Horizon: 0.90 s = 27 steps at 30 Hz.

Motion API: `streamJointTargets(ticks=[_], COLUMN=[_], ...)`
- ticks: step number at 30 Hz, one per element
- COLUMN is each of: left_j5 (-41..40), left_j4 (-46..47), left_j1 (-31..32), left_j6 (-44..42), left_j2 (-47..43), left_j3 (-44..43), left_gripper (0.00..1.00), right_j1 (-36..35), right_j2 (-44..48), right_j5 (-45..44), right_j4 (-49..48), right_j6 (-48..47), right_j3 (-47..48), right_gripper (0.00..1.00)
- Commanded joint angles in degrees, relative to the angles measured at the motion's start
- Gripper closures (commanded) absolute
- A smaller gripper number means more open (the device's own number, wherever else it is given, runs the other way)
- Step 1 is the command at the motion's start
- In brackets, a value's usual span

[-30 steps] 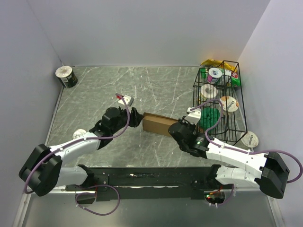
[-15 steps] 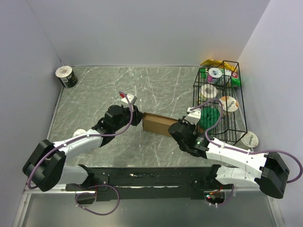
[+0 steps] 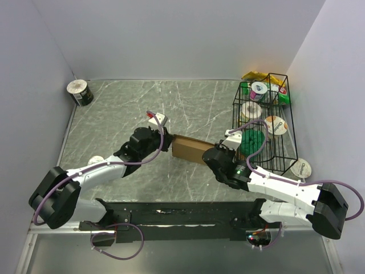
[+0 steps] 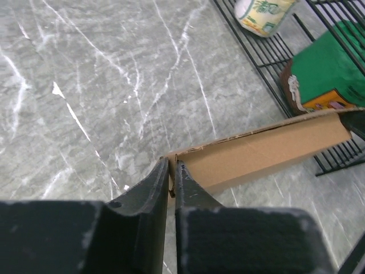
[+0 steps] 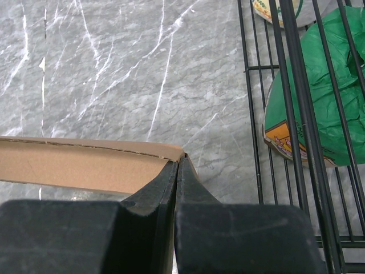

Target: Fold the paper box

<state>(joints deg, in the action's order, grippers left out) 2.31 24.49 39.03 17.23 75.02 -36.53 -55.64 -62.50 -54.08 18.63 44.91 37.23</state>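
The paper box [image 3: 191,149] is a thin brown cardboard piece standing on edge at the middle of the marble table, spanning between both grippers. My left gripper [image 3: 169,142] is at its left end. In the left wrist view the left gripper [image 4: 172,166] is shut on the box [image 4: 268,151], with a thin card edge pinched between the fingers. My right gripper [image 3: 215,152] is at the right end. In the right wrist view the right gripper [image 5: 180,162] is shut, fingertips pressed on the corner of the box [image 5: 74,165].
A black wire basket [image 3: 293,137] with tubs and a green packet [image 3: 252,141] stands just right of the box, close to the right gripper; its wires [image 5: 285,85] fill the right side of the right wrist view. A can [image 3: 80,92] sits back left, a cup [image 3: 300,168] at the right wall.
The left arm has reached further right to the box's left end, and its jaws have narrowed onto the card edge. The right gripper and the box have stayed put.
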Motion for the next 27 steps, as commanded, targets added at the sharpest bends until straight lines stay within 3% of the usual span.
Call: streamJointTargets(ticks=[1,12,27], left_j5=[-4.67,-9.95,-11.36], left_j4=[-0.23,-1.38,1.17], left_j1=[2.89,4.04,4.13], left_j6=[0.25,1.93,2.45], left_j2=[1.17,1.62,1.70], left_j3=[-2.31,0.58,6.74], left_gripper=[0.90,0.99,0.99], right_j1=[-0.79,-0.79,-1.93], right_j2=[-2.80,-2.45,-3.33], right_j5=[8.12,7.77,6.71], right_j4=[8.17,8.35,9.05], right_j6=[1.32,1.94,3.70], right_j3=[-2.25,-2.78,-3.22], right_gripper=[1.00,1.00,1.00])
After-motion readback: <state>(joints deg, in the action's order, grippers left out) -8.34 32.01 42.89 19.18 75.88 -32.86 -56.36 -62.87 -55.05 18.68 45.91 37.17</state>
